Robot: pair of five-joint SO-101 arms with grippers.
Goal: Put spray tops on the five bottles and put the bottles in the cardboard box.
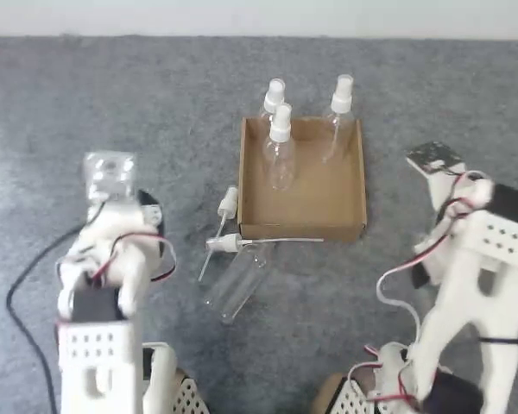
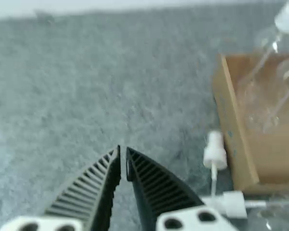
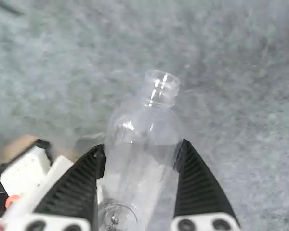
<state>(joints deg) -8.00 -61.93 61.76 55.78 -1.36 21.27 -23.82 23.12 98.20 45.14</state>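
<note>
My right gripper [image 3: 139,149] is shut on a clear bottle [image 3: 142,139] with a bare, open neck, held over the grey carpet. My left gripper [image 2: 123,153] is shut on nothing, over carpet to the left of the cardboard box [image 1: 302,226]. Three clear bottles with white spray tops [image 1: 281,147] [image 1: 338,112] [image 1: 274,95] rest in the box, tops toward its far wall. A topless bottle [image 1: 237,280] lies on the carpet in front of the box. Two loose spray tops [image 1: 228,204] [image 1: 226,243] lie beside the box's near left corner [image 2: 215,151] [image 2: 229,203].
Grey carpet covers the whole work surface. The left arm [image 1: 112,250] stands at the near left and the right arm [image 1: 470,259] at the near right, both trailing cables. Open carpet stretches left of the box and beyond it.
</note>
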